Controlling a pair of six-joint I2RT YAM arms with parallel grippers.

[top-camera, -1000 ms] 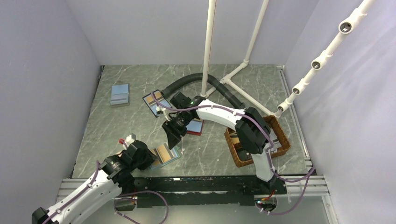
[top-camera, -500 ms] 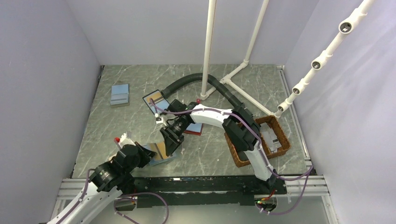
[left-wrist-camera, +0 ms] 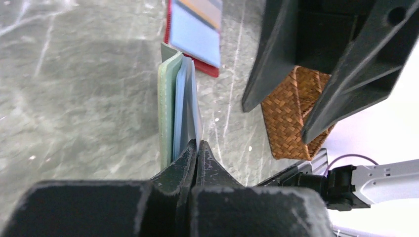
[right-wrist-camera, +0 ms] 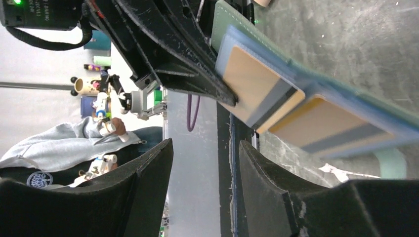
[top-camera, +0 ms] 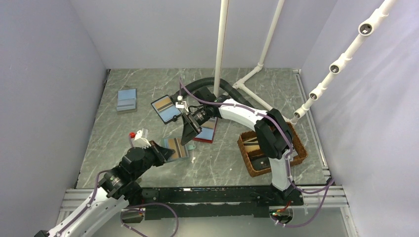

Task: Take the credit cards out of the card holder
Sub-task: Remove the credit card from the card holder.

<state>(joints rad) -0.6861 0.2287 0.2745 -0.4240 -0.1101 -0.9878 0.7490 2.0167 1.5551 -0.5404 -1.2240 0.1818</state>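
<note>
Pinching the holder's (left-wrist-camera: pixel 167 106) edge was the left end effector (left-wrist-camera: pixel 196 146); the right end effector (right-wrist-camera: pixel 205 147) stood spread, empty. Cards (right-wrist-camera: pixel 257 74) looked thin, stiff, slick; exposed edges seemed the best hold.

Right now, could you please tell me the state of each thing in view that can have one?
Left fingers: shut on the card holder's edge.
Right fingers: open, holding nothing.
Card holder: gripped, cards inside.
Credit cards: two showing, seated in their slots.
Black-edged holder: lying flat, untouched.
</note>
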